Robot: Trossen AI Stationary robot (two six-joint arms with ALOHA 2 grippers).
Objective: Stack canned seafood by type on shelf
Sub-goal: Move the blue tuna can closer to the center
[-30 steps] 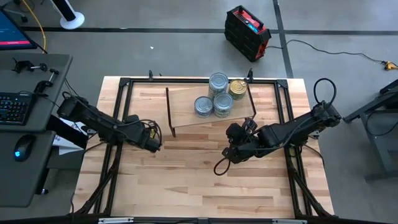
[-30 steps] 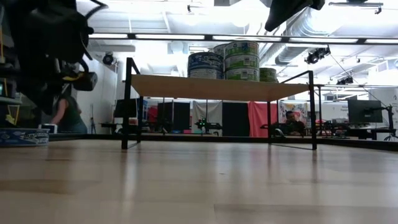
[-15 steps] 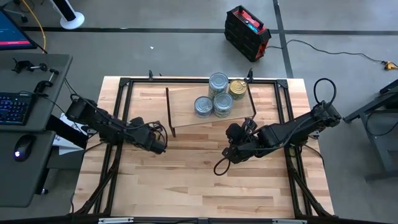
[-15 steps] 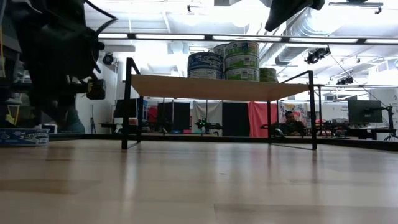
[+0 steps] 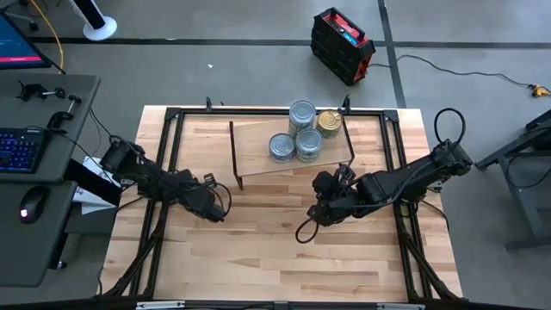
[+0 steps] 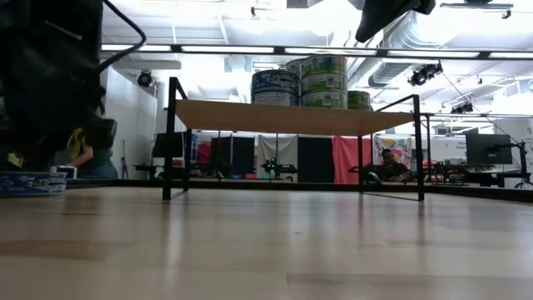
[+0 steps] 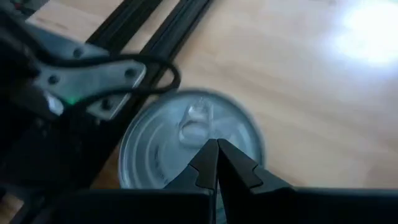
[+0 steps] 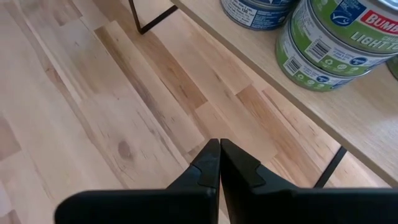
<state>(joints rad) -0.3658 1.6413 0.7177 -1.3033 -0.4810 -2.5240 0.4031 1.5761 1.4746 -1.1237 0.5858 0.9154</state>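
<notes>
On shelf (image 5: 258,148): three silver-lidded tins (image 5: 297,131), one gold tin (image 5: 329,123). Under left gripper (image 7: 216,148), fingers pressed together: one tin (image 7: 186,146). Right gripper (image 8: 219,149) pressed together, empty.

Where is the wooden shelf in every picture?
High view: shelf at top centre, cans on its right end.
Low view: board across the middle, seen edge-on.
Left wrist view: not in it.
Right wrist view: upper right corner.
Shared landmark: the stacked cans.

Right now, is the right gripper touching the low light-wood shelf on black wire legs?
Apart. Right wrist view: the right gripper, shut, points at bare tabletop, with wood grain showing between its tips and the shelf.
</notes>
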